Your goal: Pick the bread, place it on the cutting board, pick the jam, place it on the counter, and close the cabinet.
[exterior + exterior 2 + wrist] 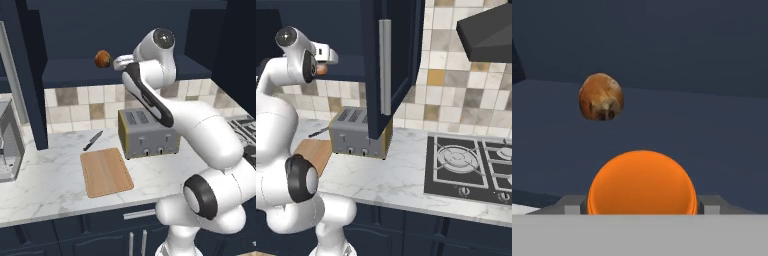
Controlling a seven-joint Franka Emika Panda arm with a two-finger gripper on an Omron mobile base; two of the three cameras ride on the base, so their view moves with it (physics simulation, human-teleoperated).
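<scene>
End effector is reaching into the open dark navy upper wall cabinet. In the hand view the small orange cup-shaped jam jar is sitting right at the finger tips, which are showing as grey stubs on either side of it; whether they are clamping it or merely flanking it cannot be told. In the right base view a sliver of orange is showing beside the wrist.

The small round brown bread roll is resting on the cabinet shelf, beyond the jar and apart from it; in the left base view it is lying just left of the hand.

The cabinet door with its long vertical silver bar handle is standing open.

Below, on the white-grey veined marble counter, the flat rectangular light-brown wooden cutting board is lying bare. A dark-handled knife is lying just behind it, and a silver toaster is standing to its right. A black gas hob is occupying the counter further right.
</scene>
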